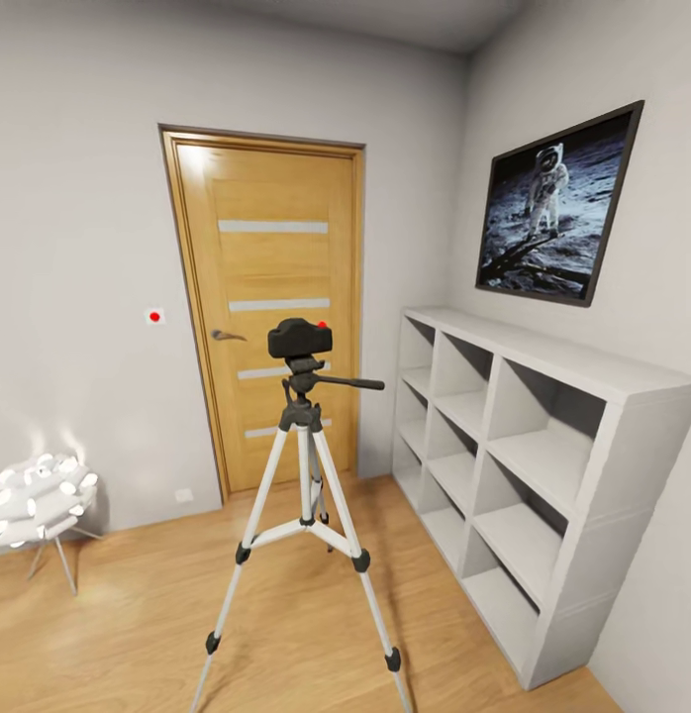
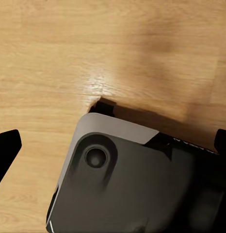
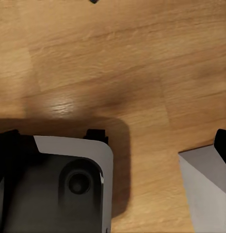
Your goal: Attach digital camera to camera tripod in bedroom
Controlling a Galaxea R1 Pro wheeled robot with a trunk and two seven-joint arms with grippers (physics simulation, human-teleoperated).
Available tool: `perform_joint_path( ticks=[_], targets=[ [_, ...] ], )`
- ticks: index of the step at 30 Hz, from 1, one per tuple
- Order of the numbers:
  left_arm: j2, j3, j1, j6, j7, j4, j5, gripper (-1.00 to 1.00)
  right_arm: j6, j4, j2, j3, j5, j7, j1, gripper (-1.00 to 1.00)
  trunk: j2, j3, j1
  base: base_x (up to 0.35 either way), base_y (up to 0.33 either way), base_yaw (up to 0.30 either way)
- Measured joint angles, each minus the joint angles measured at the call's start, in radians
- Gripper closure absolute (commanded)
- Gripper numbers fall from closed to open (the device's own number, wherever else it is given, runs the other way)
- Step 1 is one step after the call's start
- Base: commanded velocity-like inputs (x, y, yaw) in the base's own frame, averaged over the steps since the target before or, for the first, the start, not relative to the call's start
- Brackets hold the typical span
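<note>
1. Head view: digital camera (image 1: 299, 338), small matte-black box with a red dot on top, sat on the dark grey head of the camera tripod (image 1: 304, 465); pan handle, a thin dark rod, pointed toward 3 o'clock.
2. Tripod legs were silver-white telescoping tubes with black collars and feet, splayed on the light wood floor (image 1: 128, 634); it stood at picture centre, in front of the door.
3. Wooden door (image 1: 271, 297) at 12 o'clock: honey-toned grain, four pale horizontal strips, dark lever handle.
4. White cube shelves (image 1: 514, 465) at 3 o'clock; smooth, square open compartments; framed astronaut picture (image 1: 558, 203) above them on the white wall.
5. Spiky white lamp (image 1: 39, 500) on thin legs at 8 o'clock; small red-dotted wall plate (image 1: 154, 316) left of the door.
6. Left wrist view: dark fingertip (image 2: 5, 150) at one edge, another at the opposite edge, set wide apart with nothing between; below lay the robot's base (image 2: 137, 184), glossy dark with a grey rounded corner.
7. Right wrist view: dark fingertip (image 3: 222, 143) showed at one edge; gripper spread I cannot tell; similar rounded base corner over planks.
</note>
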Motion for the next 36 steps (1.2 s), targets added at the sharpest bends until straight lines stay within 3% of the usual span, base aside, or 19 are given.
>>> perform_joint_path(
  ticks=[14, 36],
  targets=[
    [0.000, -0.001, 0.000, 0.000, 0.000, 0.000, -0.001, -1.00, 0.000, 0.000, 0.000, 0.000, 0.000, 0.000, 0.000, -1.00, 0.000, 0.020, 0.000, 0.000, 0.000, 0.000],
    [0.000, -0.001, 0.000, 0.000, 0.000, 0.000, 0.000, -1.00, 0.014, 0.000, -0.001, 0.001, 0.001, 0.002, 0.000, -1.00, 0.000, 0.022, 0.000, 0.000, 0.000, 0.000]
  ],
)
